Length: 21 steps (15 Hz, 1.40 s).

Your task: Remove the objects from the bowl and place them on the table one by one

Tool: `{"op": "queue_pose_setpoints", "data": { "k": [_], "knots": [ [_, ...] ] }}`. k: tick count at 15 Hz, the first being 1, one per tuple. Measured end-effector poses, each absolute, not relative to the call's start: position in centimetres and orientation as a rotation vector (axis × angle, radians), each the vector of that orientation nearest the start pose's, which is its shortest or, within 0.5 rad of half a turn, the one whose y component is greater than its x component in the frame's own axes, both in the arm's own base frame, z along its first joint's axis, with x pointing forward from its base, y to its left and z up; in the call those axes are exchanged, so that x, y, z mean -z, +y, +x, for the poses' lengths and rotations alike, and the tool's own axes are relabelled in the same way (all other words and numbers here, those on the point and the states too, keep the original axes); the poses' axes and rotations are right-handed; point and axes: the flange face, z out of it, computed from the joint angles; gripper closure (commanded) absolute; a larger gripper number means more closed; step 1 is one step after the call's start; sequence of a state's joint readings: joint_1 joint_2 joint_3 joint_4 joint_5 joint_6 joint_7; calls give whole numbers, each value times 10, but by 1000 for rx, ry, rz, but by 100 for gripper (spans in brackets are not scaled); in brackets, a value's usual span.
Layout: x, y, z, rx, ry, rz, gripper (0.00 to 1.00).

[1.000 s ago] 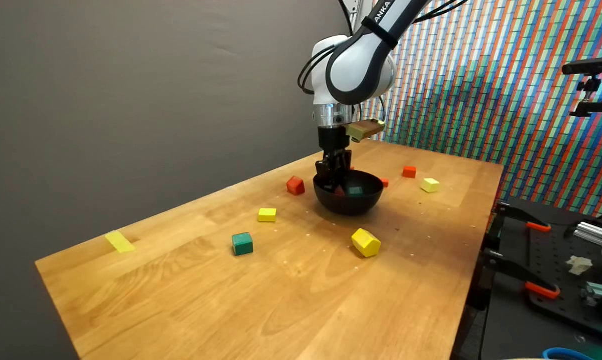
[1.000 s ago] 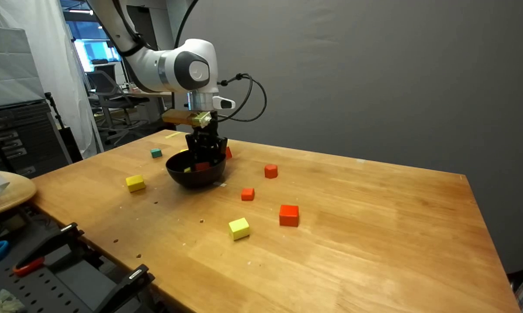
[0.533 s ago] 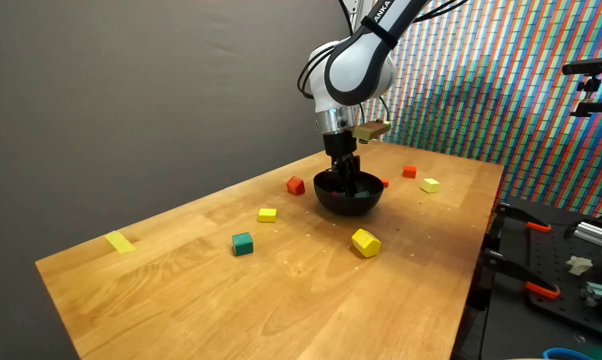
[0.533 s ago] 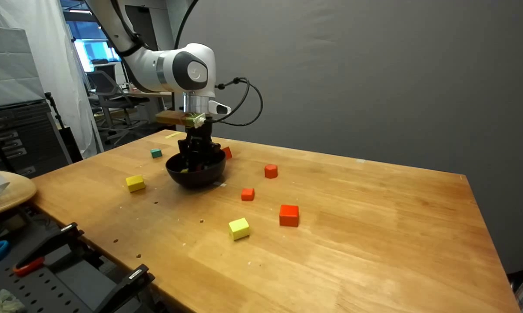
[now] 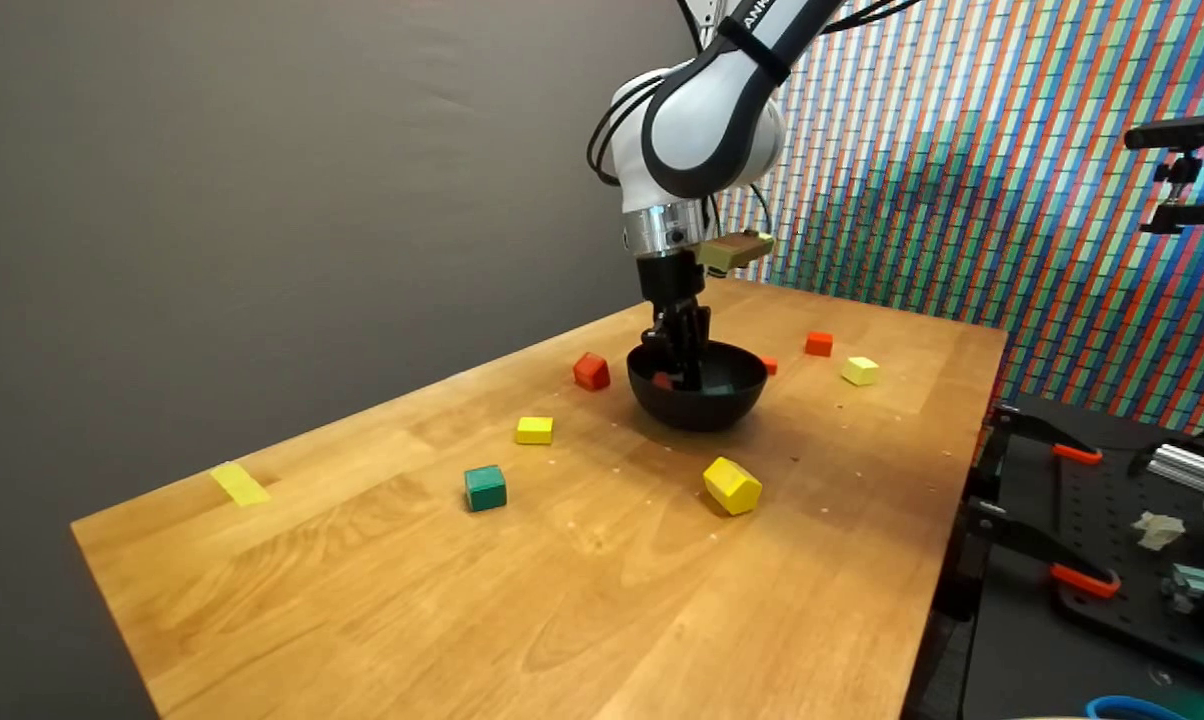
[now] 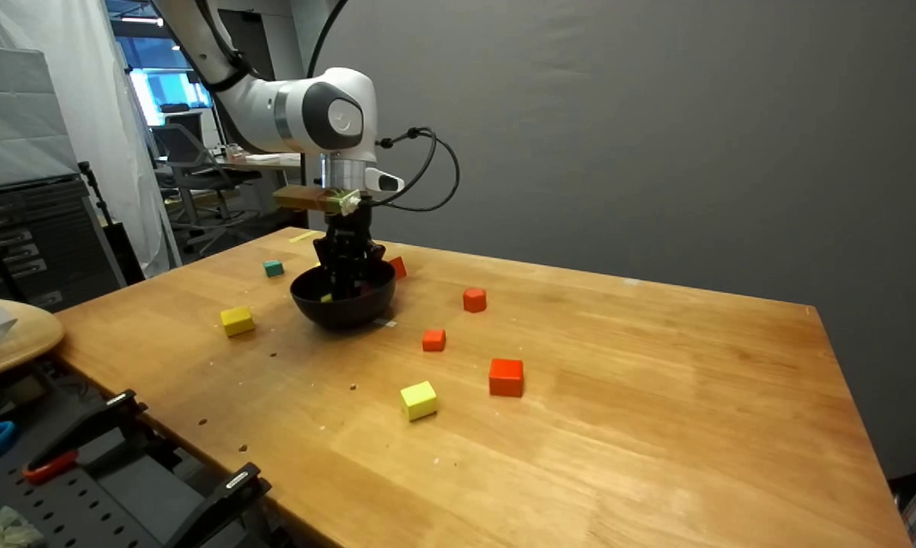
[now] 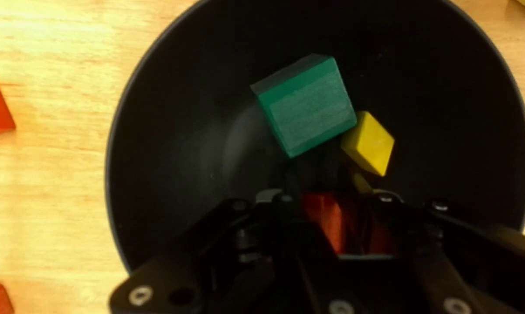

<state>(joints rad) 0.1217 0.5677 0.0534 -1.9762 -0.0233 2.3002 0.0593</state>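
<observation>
My arm (image 5: 712, 130) is bent over the surface (image 5: 412, 600), wrist (image 5: 664, 230) pointing down at a slight tilt, the gripper (image 7: 327, 197) down inside the black bowl (image 5: 697, 412). I see its fingers (image 5: 690, 365) partly apart, with a red block (image 7: 330, 222) between them; I can't tell whether they grip it. A green block (image 7: 310, 115) and a yellow block (image 7: 375, 144) also lie in the bowl.

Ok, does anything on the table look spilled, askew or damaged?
The bowl sits upright. Mainly, small dark spots and pale specks stand out against the plain table; what they are, I can't tell.
</observation>
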Motion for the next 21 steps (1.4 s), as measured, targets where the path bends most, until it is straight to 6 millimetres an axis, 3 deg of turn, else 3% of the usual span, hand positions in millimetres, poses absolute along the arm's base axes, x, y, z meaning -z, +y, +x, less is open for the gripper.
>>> {"op": "queue_pose_setpoints", "data": {
  "k": [3, 4, 6, 7, 8, 10, 13, 17, 21],
  "knots": [
    [-184, 100, 578, -340, -194, -3129, 98],
    [-200, 99, 578, -312, -187, -3129, 92],
    [-237, 97, 573, -241, -175, -3129, 91],
    [-256, 96, 569, -207, -163, -3125, 69],
    [-272, 95, 564, -183, -148, -3117, 68],
    [-291, 94, 555, -194, -100, -3081, 54],
    [-287, 91, 548, -281, -30, -3041, 30],
    [-259, 75, 547, -352, 98, -3000, 2],
    [-208, 62, 555, -318, 201, -2992, 2]
  ]
}}
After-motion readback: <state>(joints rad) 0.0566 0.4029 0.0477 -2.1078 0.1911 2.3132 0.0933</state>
